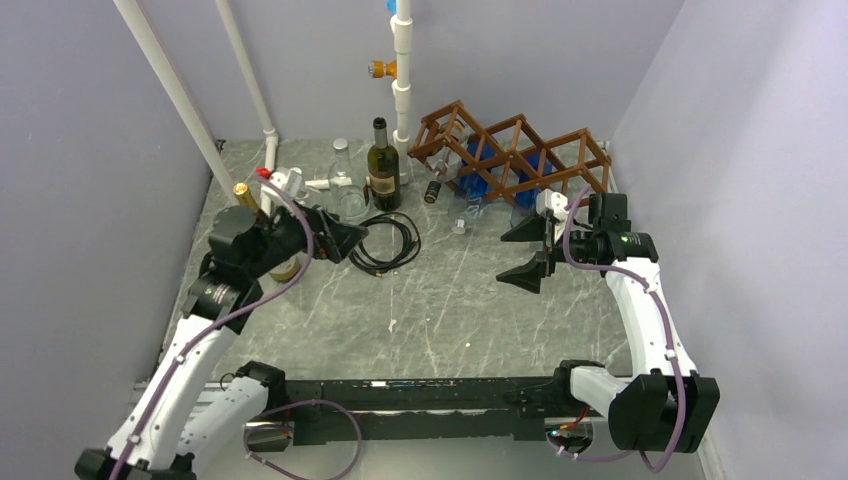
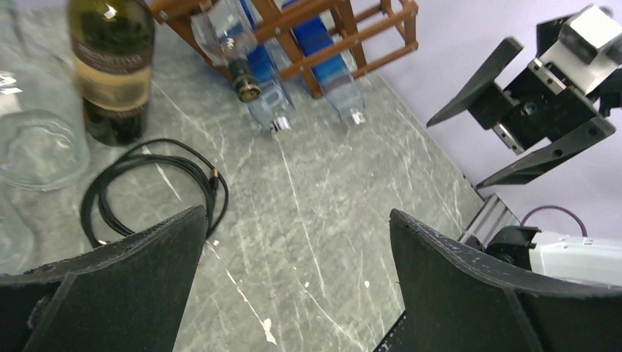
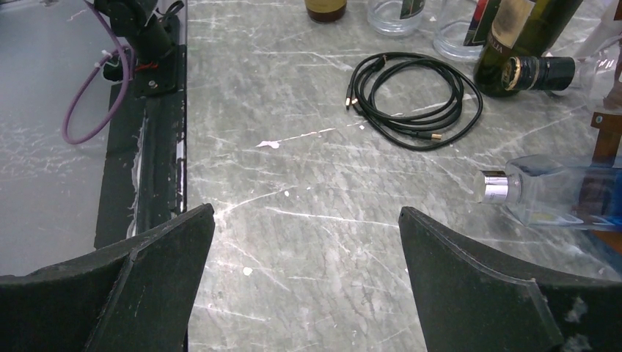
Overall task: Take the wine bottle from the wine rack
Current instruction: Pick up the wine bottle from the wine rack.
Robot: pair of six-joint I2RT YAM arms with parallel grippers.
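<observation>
We list, from the near edge of the table (image 1: 450,310) outward, the two arm bases bolted side by side. Left gripper (image 1: 345,240): over the left half of the table, fingers spread wide, nothing between them. Right gripper (image 1: 522,253): over the right half, jaws likewise parted wide, holding nothing, and apart from every bottle. Black cable (image 1: 385,242): coiled flat on the table just beside the left gripper, towards the middle. Green bottle (image 1: 381,165): upright, pale label, just beyond the cable. Clear glass vessels (image 1: 345,188): left of the green bottle, towards the far left corner. Gold-capped bottle (image 1: 243,189): at the left edge; we see little of it behind the left arm. Wine rack (image 1: 515,150): brown wooden lattice along the far edge, towards the far right corner. Wine bottle (image 1: 437,186): lying tilted in a cell at the rack's left end, its dark-capped neck poking out forward and down. Blue-tinted bottles (image 1: 476,182): we count two, silver-capped, in the cells to its right. White pipes (image 1: 401,70): upright against the far wall.
</observation>
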